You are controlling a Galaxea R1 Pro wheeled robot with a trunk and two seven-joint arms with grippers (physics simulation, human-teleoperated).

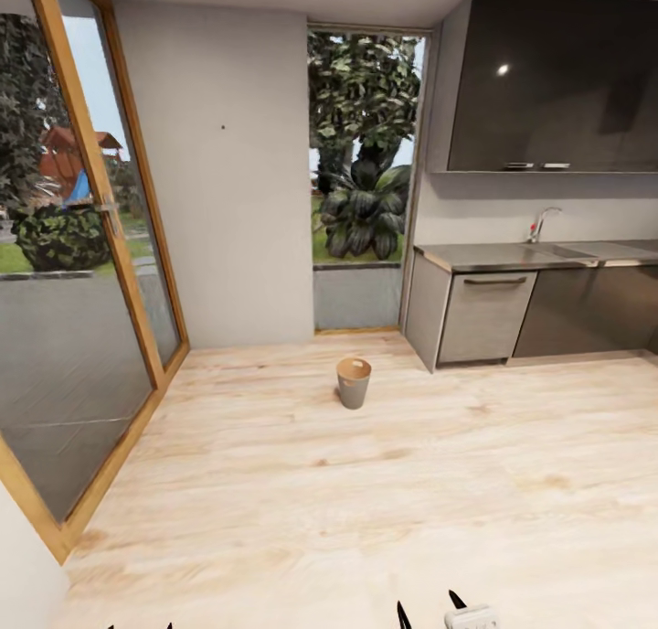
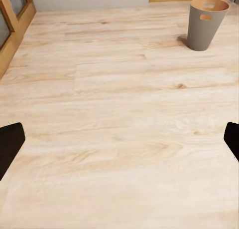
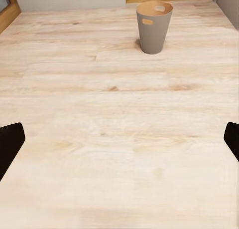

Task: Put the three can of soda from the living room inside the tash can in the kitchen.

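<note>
Coppery-brown inside, beige-grey outside: the tash can (image 1: 354, 382) stands upright on the wood floor (image 1: 366, 501) of the kitchen, out in the open, well apart from the grey cabinets (image 1: 484, 316) and the glass door (image 1: 82, 272). Both wrist views show it ahead across bare planks, handle slot near the rim facing the cameras.

Contents: cannot confirm. The interior is seen at a shallow angle; no soda cans are visible in it from here, and the bottom is hidden. None of the three cans shows anywhere on the floor.

Handling, my read:
- Bin looks thin-walled and light, tapered to a narrow base, so it should tip or slide if bumped. It need not be grasped; drop from above the mouth without touching the rim.
- Cans would be light, rigid and smooth-sided. Grip mid-body across the diameter; squeeze gently since thin walls dent.

Left gripper (image 2: 119, 141): fingers spread wide, dark tips at opposite edges of the left wrist view, nothing between them. Right gripper (image 3: 119, 141): same, spread wide with only floor between.

Head view also shows the counter (image 1: 539, 256) with sink and tap (image 1: 541, 223), dark upper cabinets above, and a leafy plant (image 1: 364, 204) outside the window.

Judgement: robot holds no can, so no drop is possible now.
</note>
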